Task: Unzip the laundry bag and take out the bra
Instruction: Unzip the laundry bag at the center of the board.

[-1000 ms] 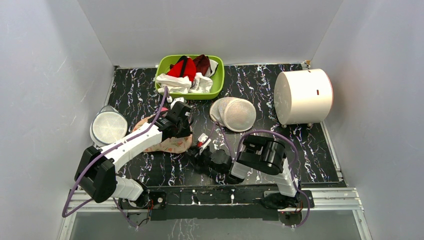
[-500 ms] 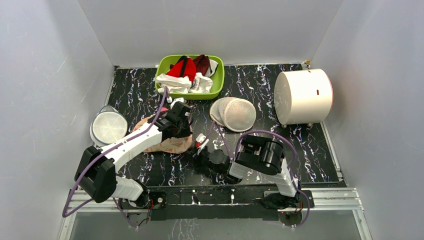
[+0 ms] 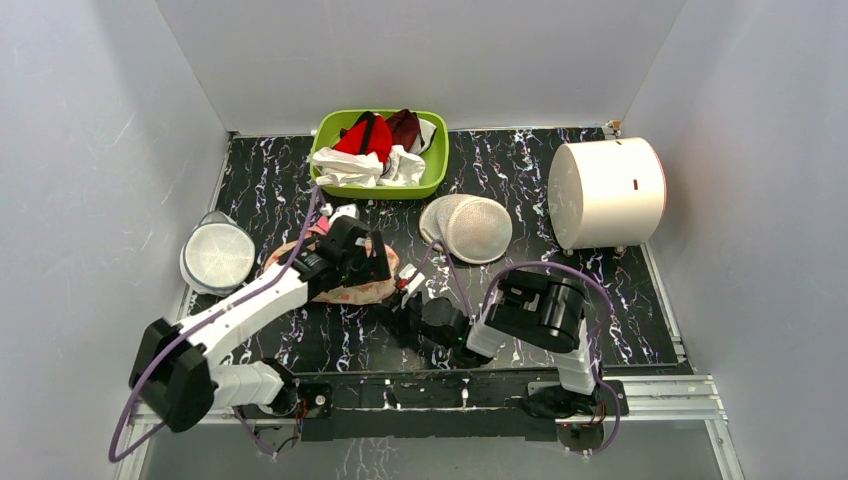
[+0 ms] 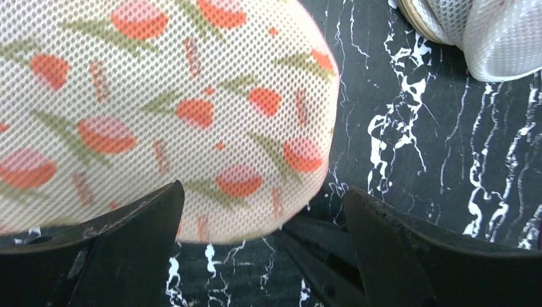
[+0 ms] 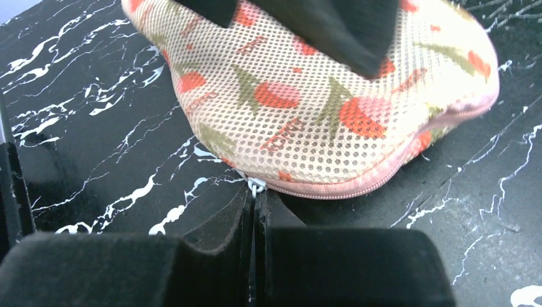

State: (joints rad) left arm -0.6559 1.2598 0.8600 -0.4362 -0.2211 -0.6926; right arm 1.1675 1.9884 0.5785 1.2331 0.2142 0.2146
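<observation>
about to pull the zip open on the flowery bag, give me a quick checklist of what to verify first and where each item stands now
1. Right hand shut on the zipper pull: ok.
2. Left hand steadying the laundry bag: not yet, it is open with its fingers straddling the bag's end.
3. Zipper shut along the visible pink edging, nothing opened yet: ok.
4. Table bare beside the right hand, leaving room for the pull: ok.
5. Mesh domes apart from the bag: ok.
6. Bra located: cannot tell, nothing of it shows.
</observation>
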